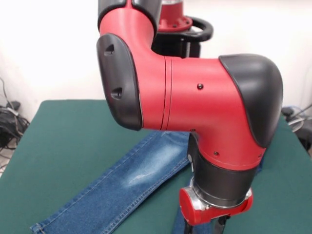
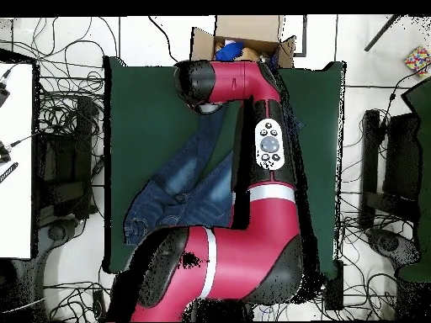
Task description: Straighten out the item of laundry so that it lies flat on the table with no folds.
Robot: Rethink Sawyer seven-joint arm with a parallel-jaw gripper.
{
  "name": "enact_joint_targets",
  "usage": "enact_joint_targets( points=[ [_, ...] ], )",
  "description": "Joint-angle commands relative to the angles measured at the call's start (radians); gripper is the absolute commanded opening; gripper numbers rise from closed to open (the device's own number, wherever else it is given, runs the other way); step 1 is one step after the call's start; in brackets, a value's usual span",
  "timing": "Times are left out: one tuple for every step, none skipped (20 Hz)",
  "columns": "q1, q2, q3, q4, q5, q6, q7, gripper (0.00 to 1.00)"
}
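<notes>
The blue denim jeans [image 1: 122, 187] lie on the dark green table [image 1: 63, 136]. One leg runs out flat toward the front left corner, with a pale faded patch on the thigh. The other leg is mostly hidden behind the arm. In the overhead view the jeans [image 2: 181, 189] lie spread in a V, with the waist bunched at the table's lower left and one leg reaching up under the arm. My gripper [image 1: 220, 226] hangs below the red wrist flange at the picture's bottom edge, low over the jeans. It is cut off there and hidden under the arm from above.
The big red arm [image 2: 252, 168] covers the middle of the table [image 2: 143, 109]. An open cardboard box [image 2: 244, 38] stands past the table's top edge. Cables lie on the floor all around. A white surface [image 2: 17, 160] stands at the left.
</notes>
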Motion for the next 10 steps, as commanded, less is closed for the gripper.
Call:
enact_joint_targets(
  points=[
    [-0.002, 0.053, -0.002, 0.101, 0.024, -0.061, 0.182, 1.00],
    [0.001, 0.054, -0.002, 0.105, 0.025, -0.066, 0.187, 1.00],
    [0.003, 0.055, -0.002, 0.108, 0.026, -0.072, 0.193, 1.00],
    [0.007, 0.057, -0.001, 0.106, 0.028, -0.070, 0.198, 1.00],
    [0.012, 0.060, 0.000, 0.106, 0.031, -0.072, 0.205, 1.00],
    [0.016, 0.055, 0.000, 0.116, 0.034, -0.077, 0.215, 1.00],
    [0.021, 0.052, -0.001, 0.121, 0.037, -0.079, 0.224, 1.00],
    [0.025, 0.036, -0.005, 0.149, 0.041, -0.087, 0.238, 1.00],
    [0.031, 0.025, -0.009, 0.164, 0.044, -0.090, 0.252, 1.00],
    [0.038, 0.014, -0.013, 0.182, 0.047, -0.098, 0.270, 1.00]
  ],
)
